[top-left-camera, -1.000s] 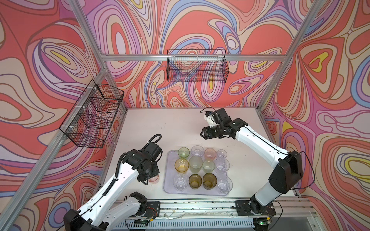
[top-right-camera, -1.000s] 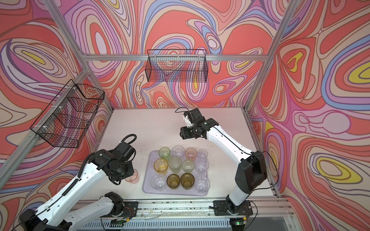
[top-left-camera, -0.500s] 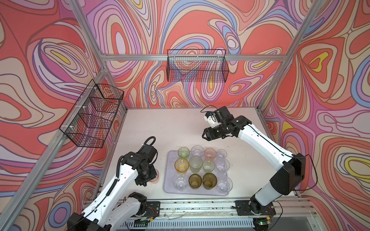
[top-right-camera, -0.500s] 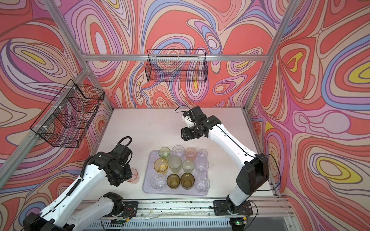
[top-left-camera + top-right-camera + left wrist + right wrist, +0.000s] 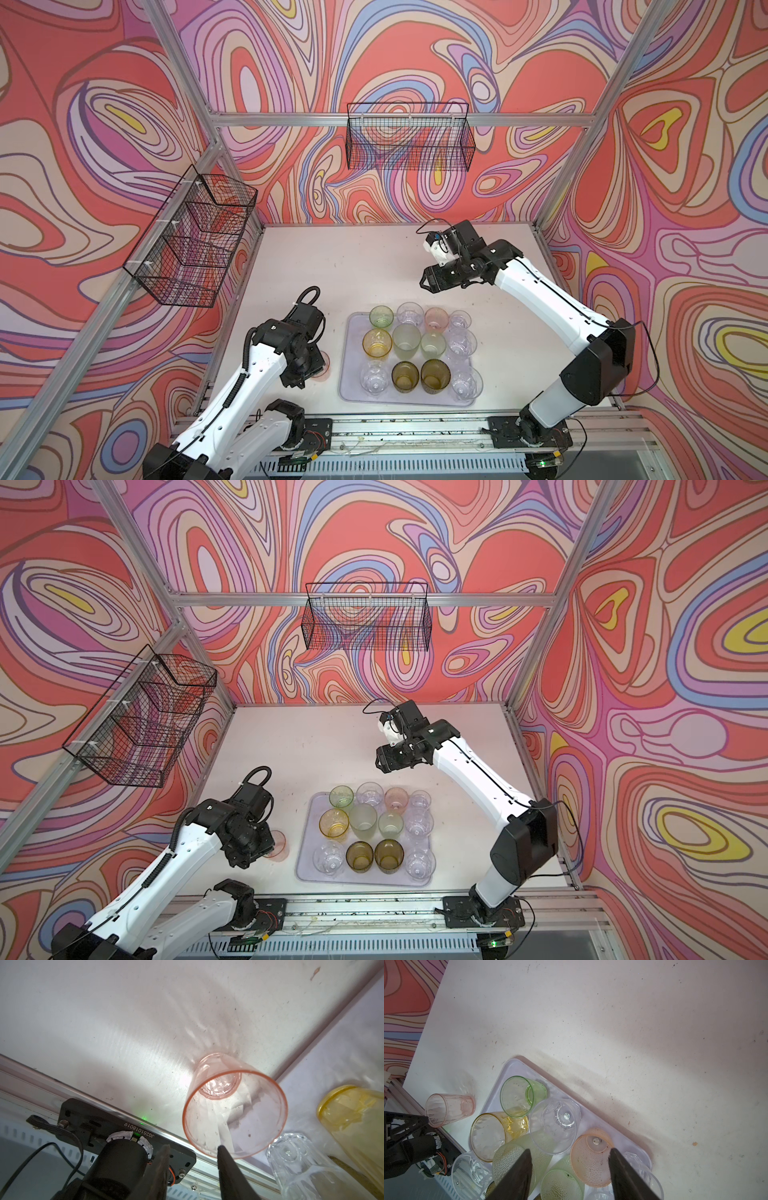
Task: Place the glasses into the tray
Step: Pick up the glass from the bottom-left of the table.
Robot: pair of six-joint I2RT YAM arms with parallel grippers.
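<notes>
Your left claw (image 5: 192, 1147), parted and empty, is at the rim of the upright pink glass (image 5: 234, 1105), off the tray (image 5: 353, 345) at its 9 o'clock; the right claw (image 5: 423, 283), also spread, is farther.

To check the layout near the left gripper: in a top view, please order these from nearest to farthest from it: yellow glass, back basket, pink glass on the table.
1. Pink glass on the table: right at the left gripper, just left of the tray.
2. Yellow glass: in the tray, on its left side.
3. Back basket: high on the far wall.
</notes>
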